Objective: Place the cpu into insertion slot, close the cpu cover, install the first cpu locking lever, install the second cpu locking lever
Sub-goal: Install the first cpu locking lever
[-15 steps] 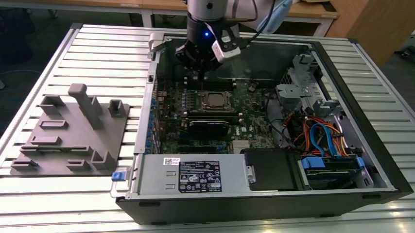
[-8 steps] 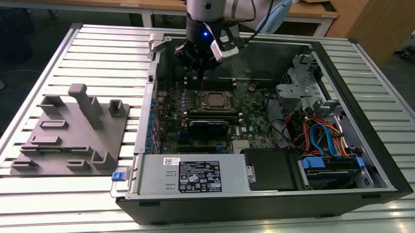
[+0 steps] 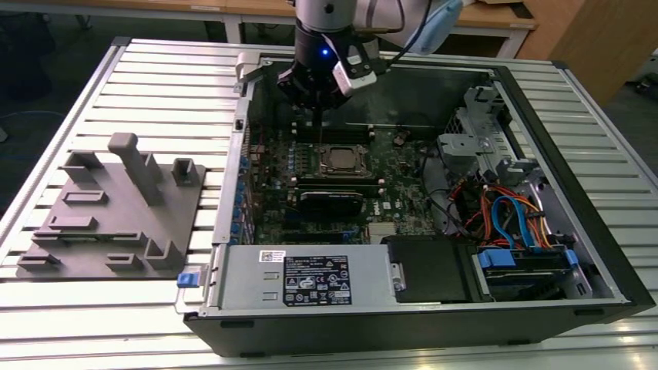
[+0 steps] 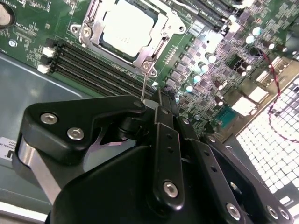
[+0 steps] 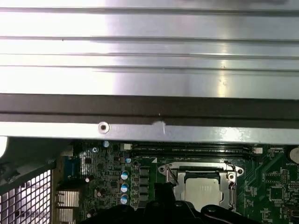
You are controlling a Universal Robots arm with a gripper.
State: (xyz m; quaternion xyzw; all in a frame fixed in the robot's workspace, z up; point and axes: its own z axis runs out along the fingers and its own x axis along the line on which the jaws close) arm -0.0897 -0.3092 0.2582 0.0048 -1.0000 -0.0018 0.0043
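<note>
The cpu (image 4: 126,28) lies flat in the insertion slot (image 3: 340,160) on the green board, its silvery top showing in both wrist views (image 5: 202,189). The cpu cover (image 4: 160,41) is down around it as a metal frame. A thin wire locking lever (image 4: 145,84) rises from the socket's corner up to my gripper (image 4: 152,100), whose fingertips are closed together on its end. In the exterior view my gripper (image 3: 314,109) hangs inside the open case just behind the socket.
The black memory slots (image 4: 93,65) run beside the socket. A case wall (image 5: 149,107) stands close behind my gripper. A grey fixture plate (image 3: 113,216) lies at the exterior view's left, with the power supply (image 3: 298,277) in front and cabled drive bays (image 3: 514,223) at its right.
</note>
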